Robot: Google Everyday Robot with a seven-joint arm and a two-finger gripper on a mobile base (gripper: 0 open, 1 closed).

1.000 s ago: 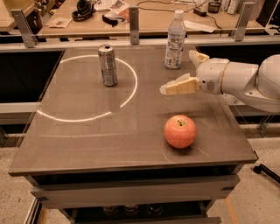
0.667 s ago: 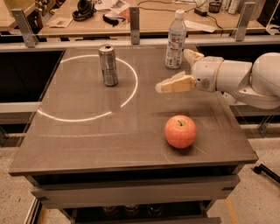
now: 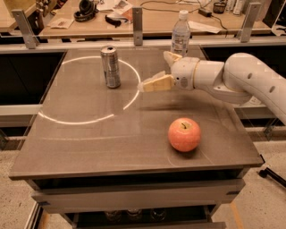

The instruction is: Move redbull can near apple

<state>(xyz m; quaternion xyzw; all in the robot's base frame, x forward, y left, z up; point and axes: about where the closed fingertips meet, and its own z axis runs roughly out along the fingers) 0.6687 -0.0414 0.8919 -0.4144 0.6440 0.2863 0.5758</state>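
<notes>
Firstly, one table (image 3: 89, 147) carries everything. One white arm (image 3: 250, 80) comes in from the right; its gripper (image 3: 154, 70) hangs over the middle, fingers apart, holding nothing. One clear bottle (image 3: 180, 33) stands at the far edge. One apple (image 3: 184, 134) lies at the near right. One redbull can (image 3: 110, 67) stands upright at the far left, inside a white ring (image 3: 67, 120), well apart from the apple

A grey-brown table (image 3: 89, 147) stands mid-room — a bright ring of light (image 3: 80, 122) curves across its left half. Behind the table runs a wooden workbench (image 3: 152, 24) strewn with headphones (image 3: 85, 9) and papers. Beneath the table lies speckled floor (image 3: 13, 201). The gripper (image 3: 152, 70) hangs over the table's far half.
</notes>
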